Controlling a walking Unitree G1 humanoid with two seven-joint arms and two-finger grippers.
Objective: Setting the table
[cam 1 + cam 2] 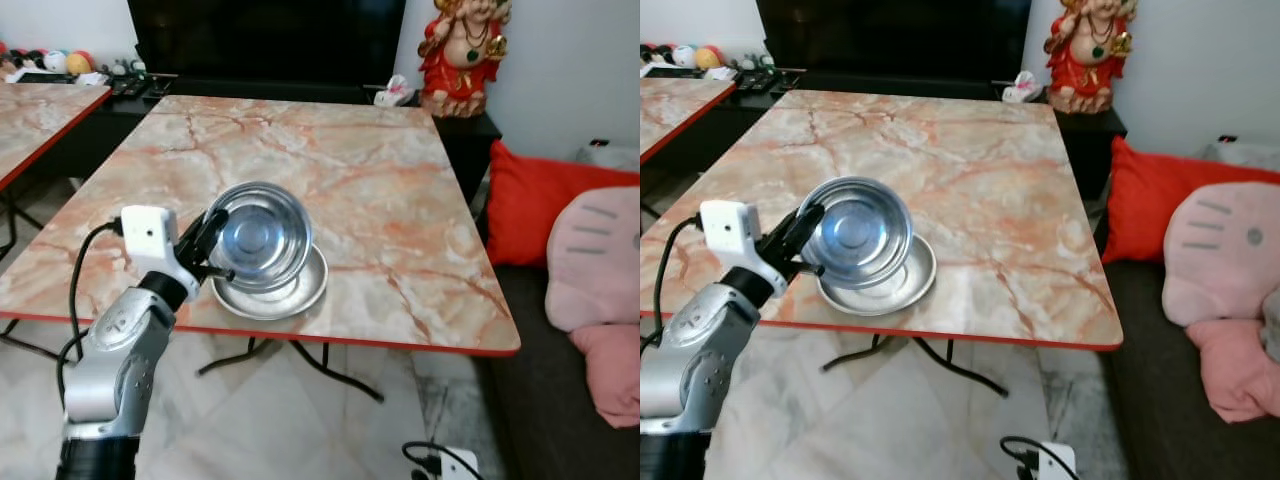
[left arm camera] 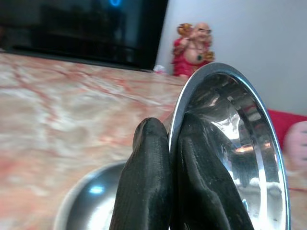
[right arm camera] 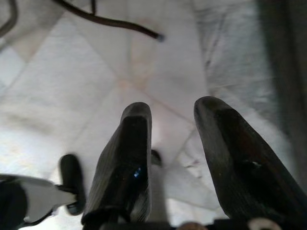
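A shiny steel bowl (image 1: 262, 236) is held tilted above a steel plate (image 1: 290, 292) that lies near the front edge of the marble table (image 1: 380, 190). My left gripper (image 1: 212, 244) is shut on the bowl's rim at its left side. In the left wrist view the two black fingers (image 2: 149, 182) pinch the bowl's rim (image 2: 218, 69), with the plate (image 2: 88, 201) blurred below. My right gripper (image 3: 172, 158) hangs open over the tiled floor with nothing between its fingers.
A red figurine (image 1: 463, 55) stands on a dark cabinet behind the table. A second marble table (image 1: 40, 110) is at the left. A sofa with a red cushion (image 1: 540, 205) and pink pillows (image 1: 600, 260) lies to the right. The white part and cable (image 1: 440, 462) of my right gripper are above the floor.
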